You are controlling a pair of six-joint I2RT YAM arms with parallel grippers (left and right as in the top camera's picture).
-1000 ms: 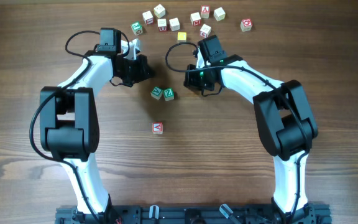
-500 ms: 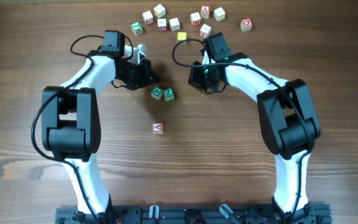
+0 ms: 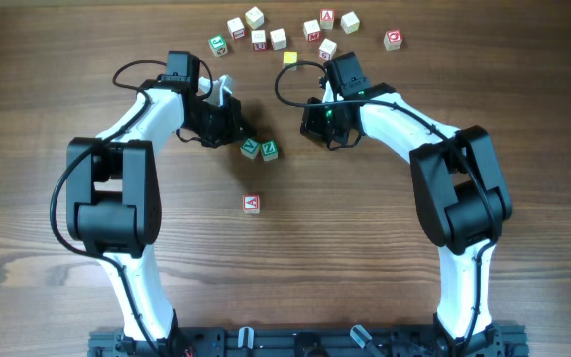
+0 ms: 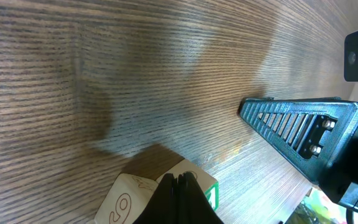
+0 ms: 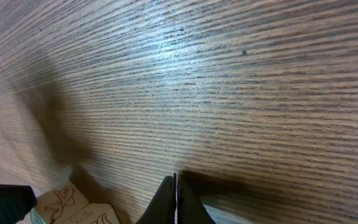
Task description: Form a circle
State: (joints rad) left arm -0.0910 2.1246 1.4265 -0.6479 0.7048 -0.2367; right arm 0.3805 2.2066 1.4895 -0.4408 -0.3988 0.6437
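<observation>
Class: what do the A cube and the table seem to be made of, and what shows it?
A cube: likely wood; pale matte faces, red print. Table: wood or wood-look laminate; dark grain lines, slight sheen.

A red "A" is printed on the lone cube (image 3: 252, 203) at the middle of the overhead frame. A green "Z" is carried by the green-printed cube (image 3: 269, 150) above it; the letter on the neighbouring green cube (image 3: 251, 148) cannot be read. At the lower edge of the left wrist view, a figure like a 6 or 9 is seen on the pale cube (image 4: 122, 200). On the upper-edge cubes (image 3: 279, 38) the prints are too small to be read.
</observation>
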